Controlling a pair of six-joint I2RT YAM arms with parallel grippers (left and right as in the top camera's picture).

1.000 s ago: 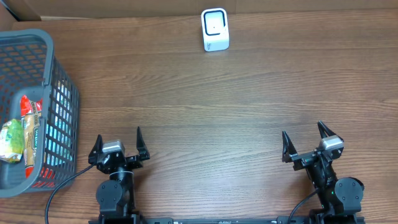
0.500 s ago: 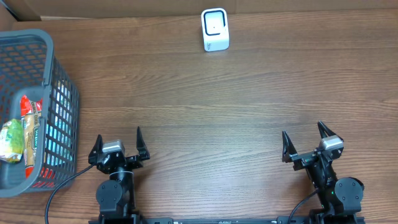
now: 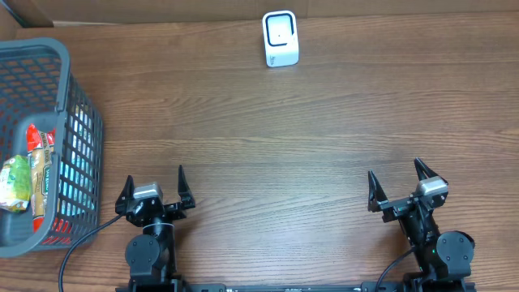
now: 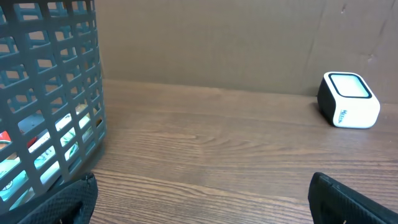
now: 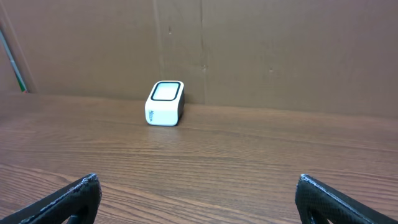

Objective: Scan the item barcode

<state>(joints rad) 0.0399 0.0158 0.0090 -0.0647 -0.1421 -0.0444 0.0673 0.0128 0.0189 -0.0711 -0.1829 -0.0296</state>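
Nothing has moved: your left hand (image 3: 154,177) and right hand (image 3: 395,170) rest spread, empty. The green packet (image 3: 15,185) lies in the basket (image 3: 81,122) at left; probably light, soft, slippery, so pinch across its middle.

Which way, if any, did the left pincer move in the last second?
No. Overhead, the left pincer keeps the same spot beside the grey basket, jaws open and empty.
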